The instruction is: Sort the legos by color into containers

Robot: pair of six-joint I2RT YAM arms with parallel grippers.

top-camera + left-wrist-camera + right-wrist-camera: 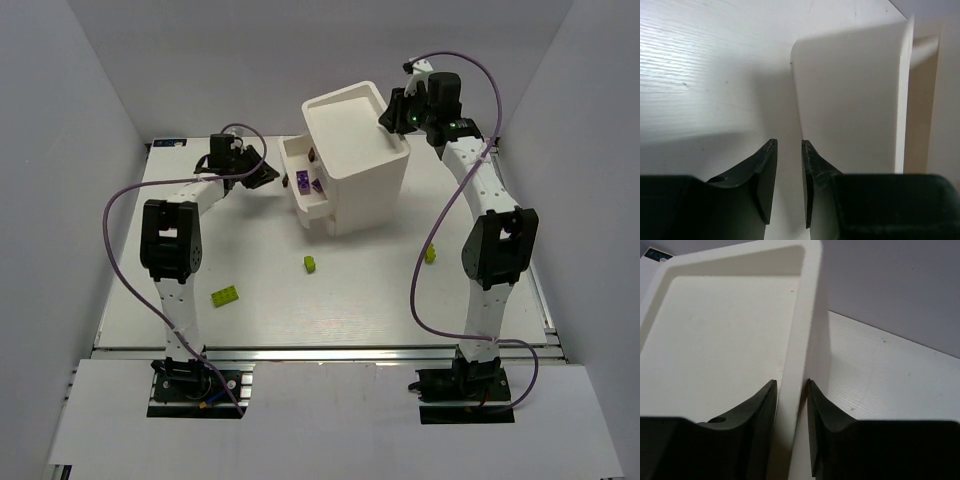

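Observation:
A tall white cabinet (365,170) stands at the back middle of the table. One drawer (291,165) is pulled out to its left, with two purple legos (301,180) inside. Three lime legos lie loose on the table: one (310,264) in front of the cabinet, a longer one (226,295) near the left arm, one (431,253) by the right arm. My left gripper (268,172) (789,147) is beside the drawer's outer panel (850,100), jaws slightly apart and empty. My right gripper (392,113) (791,385) is clamped over the cabinet's top rim (807,300).
Purple cables loop out from both arms, one (120,200) on the left and one (430,290) on the right. Grey walls close in the table on the left, back and right. A metal rail (330,352) runs along the near edge.

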